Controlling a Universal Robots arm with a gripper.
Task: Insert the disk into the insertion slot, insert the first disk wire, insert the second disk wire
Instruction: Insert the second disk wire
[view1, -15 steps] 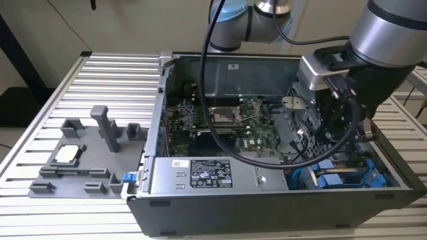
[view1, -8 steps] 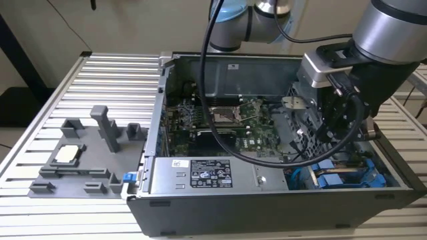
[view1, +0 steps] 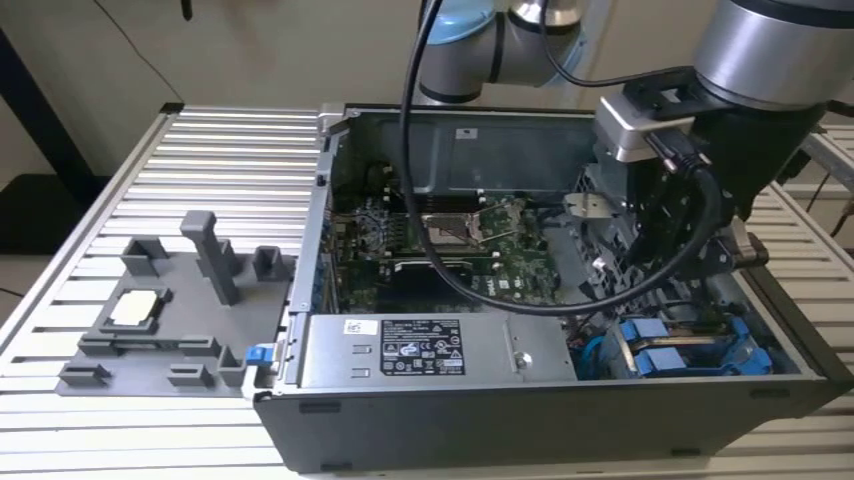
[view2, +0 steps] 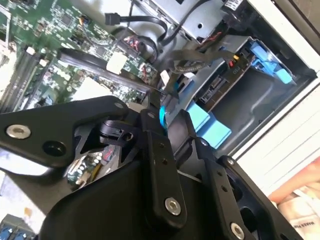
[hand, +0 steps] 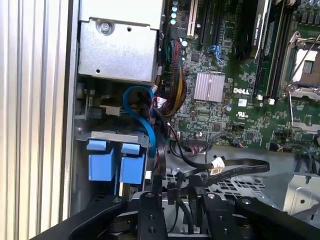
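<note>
— Where is the disk?

— Lying in the slot of the cage, I judge. Its blue carrier tabs stand at the cage's open end, next to the case wall.

— And the gripper?

— Beside the cage, close to the end with the tabs. The fingers stand part open, with a black wire loose by them. From how far apart they sit, I take it as not held.

— Which way does the wire run?

— From the fingers its flat band lies long over the case floor beside the cage, heading away from the disk and towards the board. No wire end is held yet, and the disk's tab end is just below and beside the fingertips, not out ahead of them.

— Do the views add anything to each other?

— The second wrist view looks along the cage side. It shows the grey bay and the dark end of the disk inside it, just past the fingertips. The first wrist view shows the wire's full run and its white tag. The exterior view places the arm behind the cage, with the power box beside the cage and a grey tray well apart, outside the case.
</note>
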